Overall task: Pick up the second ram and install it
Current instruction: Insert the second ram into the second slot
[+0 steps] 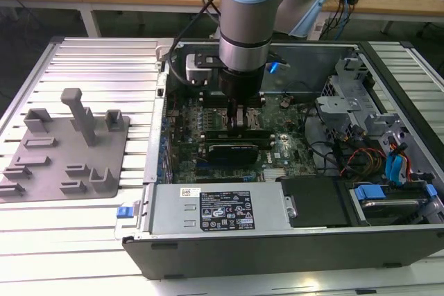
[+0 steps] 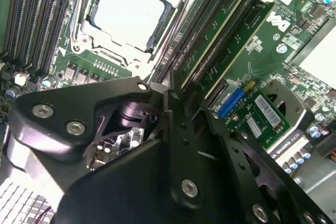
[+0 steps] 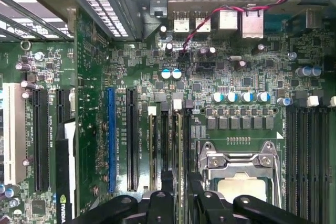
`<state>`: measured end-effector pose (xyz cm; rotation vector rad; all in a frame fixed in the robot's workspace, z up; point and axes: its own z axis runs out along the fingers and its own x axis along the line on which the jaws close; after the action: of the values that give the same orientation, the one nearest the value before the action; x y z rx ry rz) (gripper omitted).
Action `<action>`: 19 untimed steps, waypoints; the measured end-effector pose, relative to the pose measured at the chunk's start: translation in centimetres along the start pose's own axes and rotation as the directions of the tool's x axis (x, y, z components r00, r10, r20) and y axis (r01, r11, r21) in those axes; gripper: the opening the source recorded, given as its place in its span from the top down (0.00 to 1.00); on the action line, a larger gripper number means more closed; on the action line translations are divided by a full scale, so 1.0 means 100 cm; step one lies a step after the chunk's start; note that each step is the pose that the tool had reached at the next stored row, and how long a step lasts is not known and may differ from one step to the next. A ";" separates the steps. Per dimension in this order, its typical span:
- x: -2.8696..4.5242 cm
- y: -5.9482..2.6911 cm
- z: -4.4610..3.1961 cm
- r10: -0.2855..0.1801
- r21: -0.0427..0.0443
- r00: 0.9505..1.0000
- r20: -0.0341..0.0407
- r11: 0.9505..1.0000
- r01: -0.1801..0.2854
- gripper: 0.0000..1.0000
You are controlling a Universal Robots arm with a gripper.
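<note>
Black gripper (image 2: 173,98) housing sits closest in the second wrist view, low over the green motherboard (image 2: 252,61) inside the open computer case (image 1: 277,247). Fingers (image 3: 197,184) reach down beside the CPU socket (image 3: 239,163), right at the memory slots. Second ram (image 3: 179,145) stands on edge in a slot just beside the socket, running out to both sides of the fingers, its middle hidden between them. One more stick (image 3: 152,145) sits in a slot near it. Fingers look close together around the ram's middle, but cannot tell if they actually clamp it or just touch it. In the exterior view the arm (image 1: 250,12) comes straight down into the middle of the case, gripper (image 1: 239,119) just above a black card (image 1: 236,150). Grey fixture tray (image 1: 66,147) with blocks lies on the slatted counter (image 1: 104,60), on the exterior view's left, well apart from the case
</note>
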<state>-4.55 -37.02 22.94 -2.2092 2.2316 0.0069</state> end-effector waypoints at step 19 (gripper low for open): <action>-0.0005 -0.0188 -0.0214 0.000 0.000 1.000 0.000 1.000 0.000 0.92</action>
<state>-2.66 -37.00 25.07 -2.2093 2.2317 0.0066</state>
